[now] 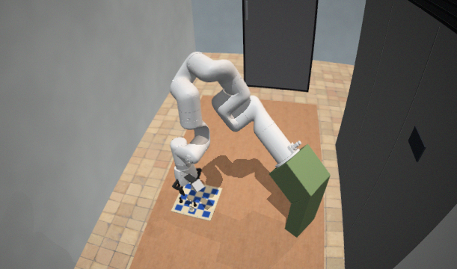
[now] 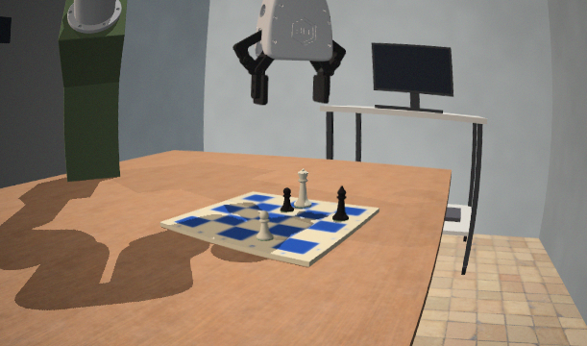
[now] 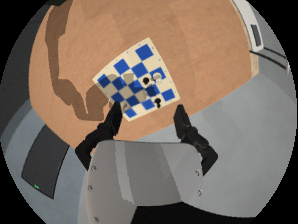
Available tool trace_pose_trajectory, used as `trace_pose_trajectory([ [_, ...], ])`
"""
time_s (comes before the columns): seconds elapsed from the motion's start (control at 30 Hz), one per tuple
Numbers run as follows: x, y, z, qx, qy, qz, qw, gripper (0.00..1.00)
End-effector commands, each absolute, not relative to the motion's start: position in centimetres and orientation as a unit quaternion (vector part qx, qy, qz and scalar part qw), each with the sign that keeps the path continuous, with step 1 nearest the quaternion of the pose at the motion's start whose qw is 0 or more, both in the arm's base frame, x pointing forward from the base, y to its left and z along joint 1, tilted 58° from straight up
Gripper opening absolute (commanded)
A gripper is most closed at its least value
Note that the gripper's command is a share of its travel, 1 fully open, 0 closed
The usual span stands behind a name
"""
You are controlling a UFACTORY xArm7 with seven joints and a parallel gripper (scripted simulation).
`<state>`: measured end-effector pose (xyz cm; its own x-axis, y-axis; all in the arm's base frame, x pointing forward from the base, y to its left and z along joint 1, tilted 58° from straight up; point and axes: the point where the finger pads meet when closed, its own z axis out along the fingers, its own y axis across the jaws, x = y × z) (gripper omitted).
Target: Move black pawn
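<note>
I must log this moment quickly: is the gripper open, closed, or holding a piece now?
Gripper: open, holding nothing, high above the chessboard.

White arm (image 1: 187,101); black-fingered gripper (image 2: 290,91)

Wooden worktop (image 2: 379,288) fills the foreground, tan tiled floor (image 2: 504,298) off its edge. Behind, a white side desk (image 2: 403,114) on black legs carries a dark monitor (image 2: 412,68). Green pedestal (image 2: 91,120) stands at the worktop's far corner.

small black pawn (image 2: 286,199) upright on blue-and-cream board (image 2: 317,255)
</note>
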<state>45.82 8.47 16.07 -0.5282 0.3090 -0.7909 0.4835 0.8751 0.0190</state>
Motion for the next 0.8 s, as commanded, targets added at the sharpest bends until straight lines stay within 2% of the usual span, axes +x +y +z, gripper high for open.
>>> trace_pose_trajectory([
  [0.0, 45.66, 8.33, 16.04, 0.219, 0.862, -0.114, 0.443, 1.00],
  [0.77, 45.38, 7.91, 16.01, 0.206, 0.851, -0.135, 0.463, 1.00],
])
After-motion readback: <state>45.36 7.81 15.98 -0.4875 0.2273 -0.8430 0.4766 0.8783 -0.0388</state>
